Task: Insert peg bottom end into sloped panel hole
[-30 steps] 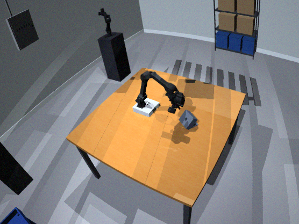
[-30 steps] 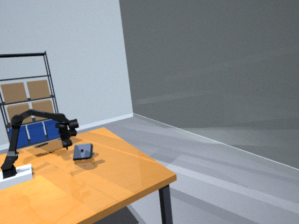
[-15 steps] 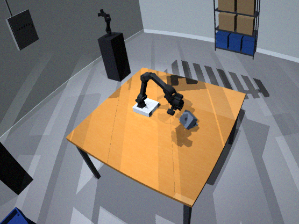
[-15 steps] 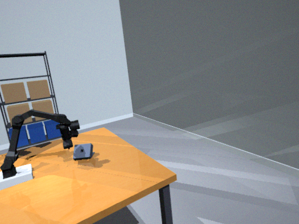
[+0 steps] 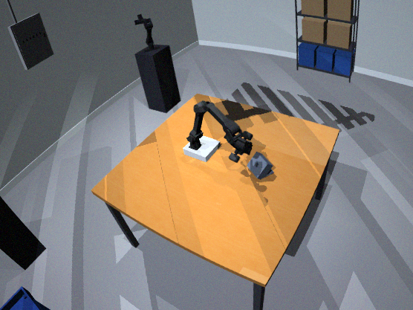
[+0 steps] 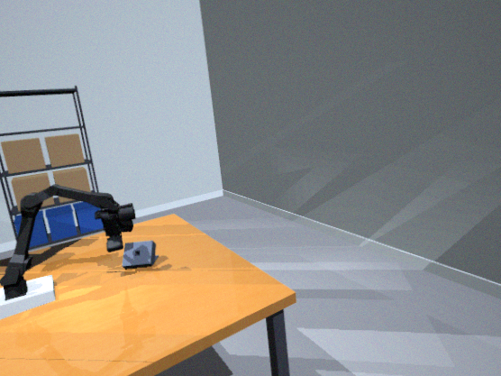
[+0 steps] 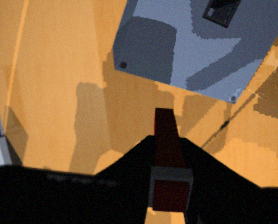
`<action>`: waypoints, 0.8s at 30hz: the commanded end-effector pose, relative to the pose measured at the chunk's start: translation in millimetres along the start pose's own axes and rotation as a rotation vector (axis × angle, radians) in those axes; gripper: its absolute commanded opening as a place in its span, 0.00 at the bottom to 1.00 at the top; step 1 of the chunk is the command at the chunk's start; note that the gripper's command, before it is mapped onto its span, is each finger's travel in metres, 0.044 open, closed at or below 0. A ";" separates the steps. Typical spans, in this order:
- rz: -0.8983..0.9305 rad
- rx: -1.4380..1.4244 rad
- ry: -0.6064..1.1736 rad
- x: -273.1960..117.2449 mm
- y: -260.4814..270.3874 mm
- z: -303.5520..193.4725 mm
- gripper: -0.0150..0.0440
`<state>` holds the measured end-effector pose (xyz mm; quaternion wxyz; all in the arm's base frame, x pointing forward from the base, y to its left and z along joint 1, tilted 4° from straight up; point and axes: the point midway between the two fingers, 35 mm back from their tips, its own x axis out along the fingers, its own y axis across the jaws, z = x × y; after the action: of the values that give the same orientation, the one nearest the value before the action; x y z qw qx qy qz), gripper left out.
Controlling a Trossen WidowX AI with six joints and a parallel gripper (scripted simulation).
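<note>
The gripper (image 7: 168, 144) is shut on the red peg (image 7: 166, 125); the peg's square-looking end shows close to the wrist camera and its other end points up the wrist view. The peg is too small or hidden to make out in the top and exterior views. The blue-grey sloped panel (image 5: 264, 161) (image 6: 147, 261) (image 7: 150, 55) has one dark rectangular hole (image 5: 257, 164) (image 6: 137, 253) (image 7: 221, 12). In the wrist view the peg's far end shows short of the panel's near edge, left of the hole. The hole's sides look turned relative to the peg's sides.
The orange table (image 5: 156, 194) (image 6: 216, 289) carries the white base (image 5: 208, 154) (image 6: 42, 287) of the arm (image 5: 219, 117) (image 6: 27, 217), to the left of the panel. A shelf rack (image 5: 327, 15) with boxes stands off the table. Dark shadows fall across the table and panel.
</note>
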<state>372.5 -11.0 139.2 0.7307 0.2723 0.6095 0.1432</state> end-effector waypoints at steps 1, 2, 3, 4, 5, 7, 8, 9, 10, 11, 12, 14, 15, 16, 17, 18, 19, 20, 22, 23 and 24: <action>0.021 0.027 -0.015 -3.6 -4.3 3.9 0.25; 0.025 0.032 -0.018 -4.4 -5.3 4.6 0.25; 0.029 0.037 -0.021 -5.3 -6.4 5.3 0.25; 0.033 0.042 -0.024 -6.2 -7.4 6.0 0.25; 0.037 0.047 -0.027 -7.0 -8.5 6.7 0.25; 0.044 0.057 -0.033 -8.8 -10.6 8.1 0.25; 0.048 0.062 -0.037 -9.7 -11.7 8.8 0.25; 0.052 0.067 -0.040 -10.6 -12.7 9.4 0.25; 0.056 0.072 -0.043 -11.5 -13.8 10.1 0.25; 0.060 0.077 -0.046 -12.4 -14.9 10.8 0.25; 0.063 0.082 -0.049 -13.3 -16.0 11.5 0.25; 0.071 0.092 -0.056 -15.1 -18.1 12.8 0.25; 0.075 0.097 -0.059 -16.0 -19.2 13.4 0.25; 0.079 0.102 -0.062 -17.0 -20.3 14.1 0.25; 0.083 0.106 -0.065 -17.9 -21.4 14.7 0.25; 0.086 0.111 -0.068 -18.9 -22.6 15.4 0.25; 0.090 0.116 -0.072 -19.8 -23.7 16.0 0.25; 0.094 0.121 -0.075 -20.8 -24.8 16.6 0.25; 0.102 0.131 -0.082 -22.7 -27.0 17.8 0.25; 0.106 0.135 -0.085 -23.7 -28.2 18.5 0.25; 0.110 0.140 -0.088 -24.6 -29.3 19.1 0.25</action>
<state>380.6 -47.0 143.7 0.7282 0.3480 0.5760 0.1297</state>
